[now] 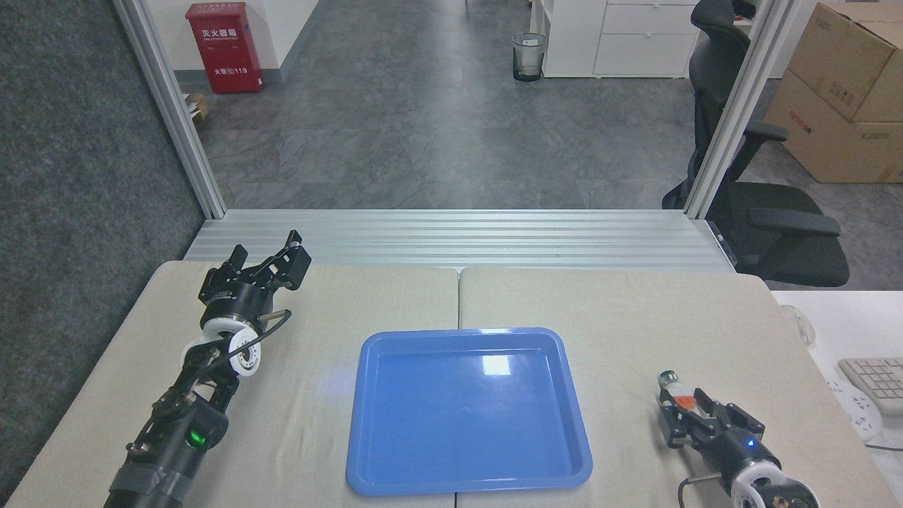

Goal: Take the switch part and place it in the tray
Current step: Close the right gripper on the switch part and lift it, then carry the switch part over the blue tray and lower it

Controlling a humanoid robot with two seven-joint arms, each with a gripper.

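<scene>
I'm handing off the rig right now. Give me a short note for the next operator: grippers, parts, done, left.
Right gripper: low on the table, around the switch part; grasp not confirmed.
Left gripper: open, idle at the table's far left, holding nothing.
Switch part: on the table, right of the tray, green tip pointing away.
Tray: centre, nothing in it.
Done: approach.
Left: confirm the grasp, lift, move left, release in the tray.

White switch part (676,396) w/ orange mid, green tip, table right of empty blue tray (468,409)
</scene>
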